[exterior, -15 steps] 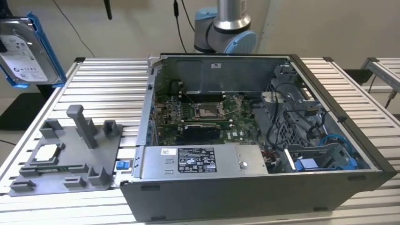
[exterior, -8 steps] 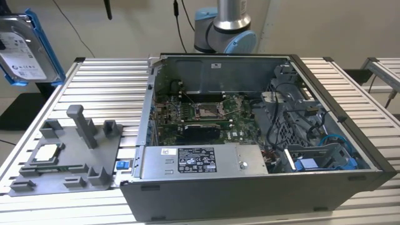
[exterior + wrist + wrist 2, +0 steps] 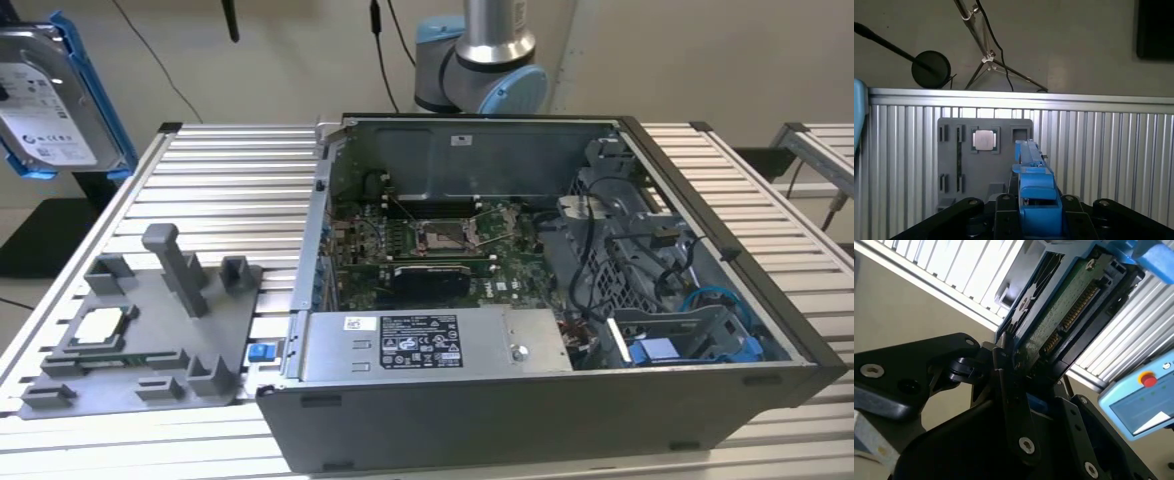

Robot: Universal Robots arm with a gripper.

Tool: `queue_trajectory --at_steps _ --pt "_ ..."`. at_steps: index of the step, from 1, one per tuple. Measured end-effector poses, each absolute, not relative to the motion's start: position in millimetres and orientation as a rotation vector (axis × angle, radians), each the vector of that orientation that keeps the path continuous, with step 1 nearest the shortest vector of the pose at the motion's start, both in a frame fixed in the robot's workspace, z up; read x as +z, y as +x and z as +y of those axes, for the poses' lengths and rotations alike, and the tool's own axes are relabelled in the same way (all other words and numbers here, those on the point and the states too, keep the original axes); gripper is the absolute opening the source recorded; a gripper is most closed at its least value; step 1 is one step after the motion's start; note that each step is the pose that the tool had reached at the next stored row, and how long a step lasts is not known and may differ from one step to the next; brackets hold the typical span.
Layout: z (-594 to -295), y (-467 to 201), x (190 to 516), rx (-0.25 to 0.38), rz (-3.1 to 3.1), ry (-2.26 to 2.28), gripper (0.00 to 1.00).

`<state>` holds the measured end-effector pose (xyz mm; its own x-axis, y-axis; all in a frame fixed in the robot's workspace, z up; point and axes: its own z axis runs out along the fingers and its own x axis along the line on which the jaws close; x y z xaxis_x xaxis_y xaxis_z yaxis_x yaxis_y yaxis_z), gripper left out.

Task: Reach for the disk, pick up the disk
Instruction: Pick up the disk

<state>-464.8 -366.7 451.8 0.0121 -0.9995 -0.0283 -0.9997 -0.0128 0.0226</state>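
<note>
Evidently gripper clenches disk, up at ~10 o'clock in exterior view; best: grip centred, lift w/o tilt.

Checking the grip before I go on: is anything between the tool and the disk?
Nothing. In the first wrist view the tool is shut directly on the disk, gripping its blue rail.

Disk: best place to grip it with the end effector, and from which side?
Probably at one end, across its thickness: one finger on each flat face, coming in edge-on. The disk is a thin slab, and the first wrist view shows it edge-on between the fingers of the end effector, seemingly clamped just so.
</note>
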Motion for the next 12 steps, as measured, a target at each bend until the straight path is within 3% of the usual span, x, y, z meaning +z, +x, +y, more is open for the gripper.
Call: queue_trajectory --at_steps 12 --pt "-366.7 -464.8 460.2 0.057 2.205 -2.232 0.00"
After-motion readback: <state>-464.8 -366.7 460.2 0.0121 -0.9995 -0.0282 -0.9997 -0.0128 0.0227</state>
